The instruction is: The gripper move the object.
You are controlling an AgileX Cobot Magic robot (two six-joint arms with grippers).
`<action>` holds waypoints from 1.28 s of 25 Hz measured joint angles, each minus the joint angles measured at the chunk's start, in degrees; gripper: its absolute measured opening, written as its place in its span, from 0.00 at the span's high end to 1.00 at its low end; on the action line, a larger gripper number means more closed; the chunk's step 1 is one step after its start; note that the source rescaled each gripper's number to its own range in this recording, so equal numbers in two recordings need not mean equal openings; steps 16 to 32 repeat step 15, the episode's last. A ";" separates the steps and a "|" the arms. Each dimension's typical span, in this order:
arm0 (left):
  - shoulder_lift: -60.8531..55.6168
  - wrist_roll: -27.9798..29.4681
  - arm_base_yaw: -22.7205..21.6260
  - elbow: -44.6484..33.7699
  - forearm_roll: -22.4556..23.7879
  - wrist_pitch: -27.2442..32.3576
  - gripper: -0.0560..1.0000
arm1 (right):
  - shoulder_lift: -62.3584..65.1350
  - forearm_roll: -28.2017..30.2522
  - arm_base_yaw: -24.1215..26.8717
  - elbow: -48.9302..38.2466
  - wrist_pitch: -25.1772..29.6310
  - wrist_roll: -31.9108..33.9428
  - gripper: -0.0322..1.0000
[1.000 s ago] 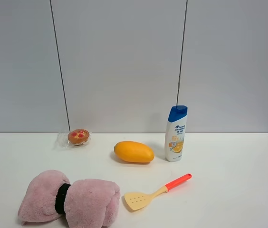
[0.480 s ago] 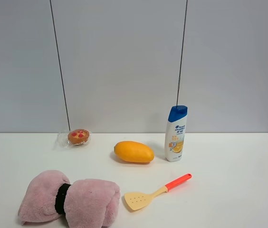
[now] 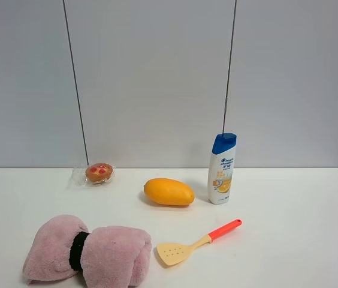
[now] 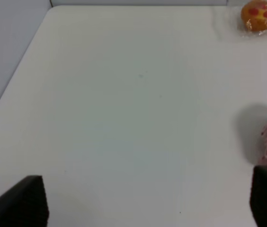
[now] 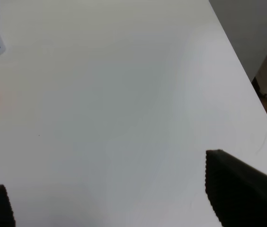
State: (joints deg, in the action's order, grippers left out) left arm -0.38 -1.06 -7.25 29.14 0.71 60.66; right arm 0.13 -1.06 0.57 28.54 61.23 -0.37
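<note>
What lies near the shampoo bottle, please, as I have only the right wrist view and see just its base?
Observer: A mango lies beside the shampoo bottle, apart from it, on the left arm's side.
Operator: Is the orange tip I see a tool?
Observer: Yes, a spatula handle; its yellow blade lies nearer the pink plush.
Operator: Where is the left gripper?
Observer: The left gripper is open above bare table, beside that plush.

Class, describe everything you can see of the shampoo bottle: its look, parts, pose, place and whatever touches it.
The shampoo bottle is white, glossy plastic with a blue cap on top and a label showing blue print above orange-yellow fruit graphics. It stands upright on the white table near the back wall, right of the mango and apart from it. Only the table touches it; no gripper is near.
</note>
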 joint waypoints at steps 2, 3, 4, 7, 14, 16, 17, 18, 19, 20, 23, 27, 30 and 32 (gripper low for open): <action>0.00 0.00 0.00 0.00 0.00 0.00 0.24 | 0.00 0.00 0.00 0.00 0.00 0.00 0.00; 0.00 0.01 0.00 0.00 0.00 0.00 0.24 | 0.00 0.00 0.00 0.00 0.00 0.00 0.00; 0.00 0.01 0.00 0.00 0.00 0.00 0.24 | 0.00 0.00 0.00 0.00 0.00 0.00 0.00; 0.00 0.01 0.00 0.00 0.00 0.00 0.24 | 0.00 0.00 0.00 0.00 0.00 0.00 0.00; 0.00 0.01 0.00 0.00 0.00 0.00 0.24 | 0.00 0.00 0.00 0.00 0.00 0.00 0.00; 0.00 0.01 0.00 0.00 0.00 0.00 0.24 | 0.00 0.00 0.00 0.00 0.00 0.00 0.00; 0.00 0.01 0.00 0.00 0.00 0.00 0.24 | 0.00 0.00 0.00 0.00 0.00 0.00 0.00; 0.00 0.01 0.00 0.00 0.00 0.00 0.24 | 0.00 0.00 0.00 0.00 0.00 0.00 0.00; 0.00 0.01 0.00 0.00 0.00 0.00 0.24 | 0.00 0.00 0.00 0.00 0.00 0.00 0.00; 0.00 0.01 0.00 0.00 0.00 0.00 0.24 | 0.00 0.00 0.00 0.00 0.00 0.00 0.00; 0.00 0.01 0.00 0.00 0.00 0.00 0.24 | 0.00 0.00 0.00 0.00 0.00 0.00 0.00; 0.00 0.01 0.00 0.00 0.00 0.00 0.24 | 0.00 0.00 0.00 0.00 0.00 0.00 0.00; 0.00 0.01 0.00 0.00 0.00 0.00 0.24 | 0.00 0.00 0.00 0.00 0.00 0.00 0.00; 0.00 0.01 0.00 0.00 0.00 0.00 0.24 | 0.00 0.00 0.00 0.00 0.00 0.00 0.00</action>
